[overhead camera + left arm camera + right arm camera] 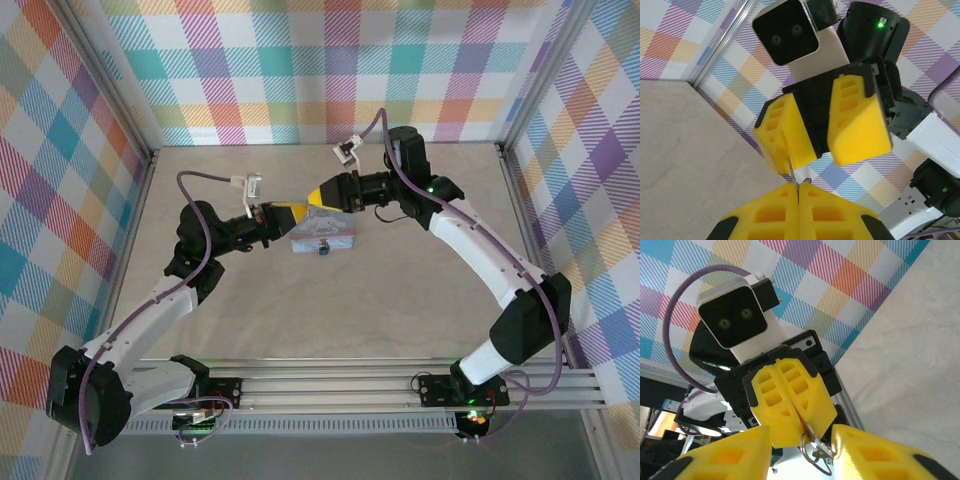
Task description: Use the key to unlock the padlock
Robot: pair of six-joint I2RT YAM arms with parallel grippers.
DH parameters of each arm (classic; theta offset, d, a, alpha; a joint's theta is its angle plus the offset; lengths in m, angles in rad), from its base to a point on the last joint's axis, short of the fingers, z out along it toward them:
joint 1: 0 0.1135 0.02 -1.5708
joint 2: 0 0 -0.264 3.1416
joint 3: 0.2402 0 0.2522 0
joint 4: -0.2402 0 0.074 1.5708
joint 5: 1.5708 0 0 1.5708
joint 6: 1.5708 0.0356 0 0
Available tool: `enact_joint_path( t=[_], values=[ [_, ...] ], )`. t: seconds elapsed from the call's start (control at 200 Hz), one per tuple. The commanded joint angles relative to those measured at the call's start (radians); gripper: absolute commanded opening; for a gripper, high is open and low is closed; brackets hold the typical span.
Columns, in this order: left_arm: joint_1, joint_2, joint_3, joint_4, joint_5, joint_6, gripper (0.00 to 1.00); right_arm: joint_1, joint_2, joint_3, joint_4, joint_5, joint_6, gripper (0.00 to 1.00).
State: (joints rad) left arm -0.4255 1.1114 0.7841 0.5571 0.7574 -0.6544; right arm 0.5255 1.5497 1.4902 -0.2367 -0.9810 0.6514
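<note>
From above, we see the left hand [296, 211] and right hand [319, 195] meeting tip to tip over the middle of the tabletop [300, 330], too close together to judge either grip there. The left wrist camera settles it: the left hand's yellow fingers are pressed together on a thin metal blade, which we take to be the key [789, 167]. The blade stands up in front of one finger of the right hand. Opposite, the right hand's two fingers stand well apart and hold nothing.

The right wrist camera adds a wire ring [816, 456] dangling from the left hand's closed tips, between the right hand's spread fingers.

Only the overhead camera gives us the box [325, 235], lying flat just below the hands. The padlock [323, 249] is a tiny dark speck at the box's near edge, apart from both hands.

The tabletop is pale beige with a metal rail [350, 390] along its near edge, and pastel plaid walls [300, 60] stand on three sides.
</note>
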Motion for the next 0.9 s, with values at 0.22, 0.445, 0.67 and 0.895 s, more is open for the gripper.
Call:
enact_joint_path(
  t=[0.22,0.445,0.67,0.895],
  values=[
    [-0.011,-0.004,0.041,0.079,-0.026,-0.037,0.0,0.024,0.026,-0.015,0.097,-0.042,0.043,0.16],
    [-0.01,-0.004,0.054,0.015,-0.027,-0.026,0.0,0.025,0.028,0.009,0.08,-0.034,0.018,0.0],
    [0.011,-0.039,0.115,-0.249,-0.021,0.089,0.31,0.025,0.091,0.294,-0.531,0.092,-0.426,0.0],
    [0.029,-0.024,0.135,-0.235,0.054,0.059,0.41,0.027,0.202,0.595,-1.0,0.233,-0.77,0.0]
  ],
)
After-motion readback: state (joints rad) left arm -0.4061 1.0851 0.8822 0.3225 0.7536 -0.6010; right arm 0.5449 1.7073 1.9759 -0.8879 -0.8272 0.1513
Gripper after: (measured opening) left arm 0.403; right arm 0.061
